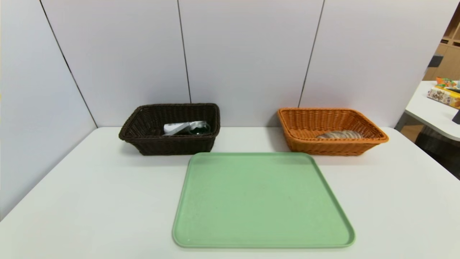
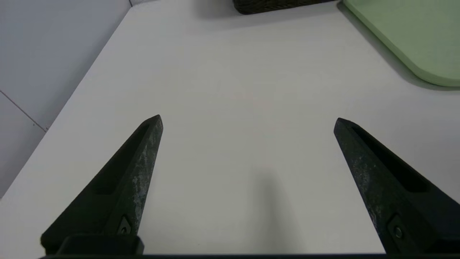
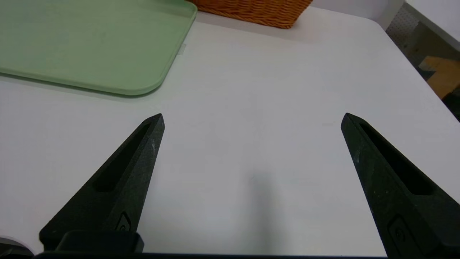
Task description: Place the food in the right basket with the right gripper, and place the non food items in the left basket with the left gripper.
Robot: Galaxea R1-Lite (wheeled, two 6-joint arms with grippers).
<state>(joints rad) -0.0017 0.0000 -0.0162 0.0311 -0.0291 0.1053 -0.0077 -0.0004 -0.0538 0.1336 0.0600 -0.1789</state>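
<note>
A dark brown basket (image 1: 143, 138) stands at the back left of the table, with a white and dark green item (image 1: 187, 128) lying inside it. At the back right an orange basket (image 1: 302, 142) holds a pale round food item (image 1: 339, 135). Between them, nearer the front, lies a bare green tray (image 1: 262, 201). Neither arm shows in the head view. My left gripper (image 2: 248, 120) hangs open over bare table, left of the tray (image 2: 413, 32). My right gripper (image 3: 252, 118) is open too, over bare table right of the tray (image 3: 90, 43).
White panels wall off the back and left of the table (image 1: 72, 201). A second table (image 1: 431, 111) with colourful packets (image 1: 445, 93) stands off to the right. The table's right edge (image 3: 413, 61) drops to the floor.
</note>
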